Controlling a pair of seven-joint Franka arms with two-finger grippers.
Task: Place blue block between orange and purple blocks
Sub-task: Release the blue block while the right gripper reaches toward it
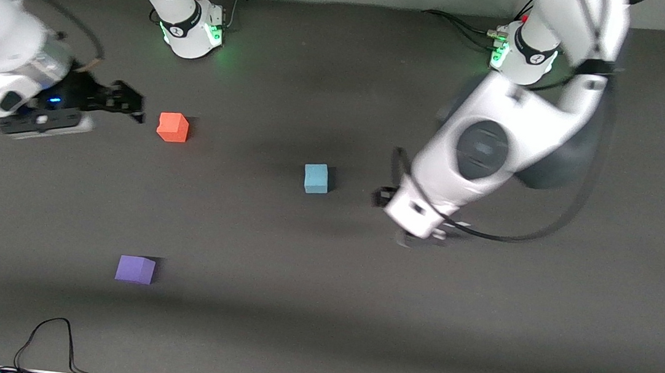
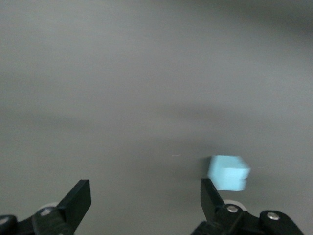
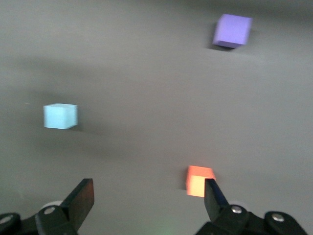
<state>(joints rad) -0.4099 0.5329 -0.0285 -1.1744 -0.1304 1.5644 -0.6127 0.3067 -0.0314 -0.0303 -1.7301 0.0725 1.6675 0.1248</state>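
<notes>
Left gripper (image 2: 145,196) hangs over bare mat toward the left arm's end of the table, fingers spread wide, nothing between them. In my left wrist view the blue block (image 1: 316,178) shows just beside one fingertip (image 2: 209,192), outside the gap, not held. It sits flat on the table (image 1: 319,309), upright, in open ground.

Right gripper (image 3: 148,197), released as well and carrying nothing, hovers close to the orange block (image 1: 172,127) at the right arm's end. In the right wrist view that block peeks out next to one finger, not between the two; whether it touches I cannot tell. That arm is moving.

Layout: orange block farther from the front camera, purple block (image 1: 135,269) nearer to it, both toward the right arm's end, well apart from each other. Gap between them lies open. Blue block rests off that line, toward the left arm's end, roughly level with the upper half of the gap.

Progress, as I judge it: goal not met. Blue block free on the mat and within my reach, but not in the slot. Left to do: regrasp or push it, carry it toward the right arm's end, set it down on the line joining orange and purple, then let go clear of both.
</notes>
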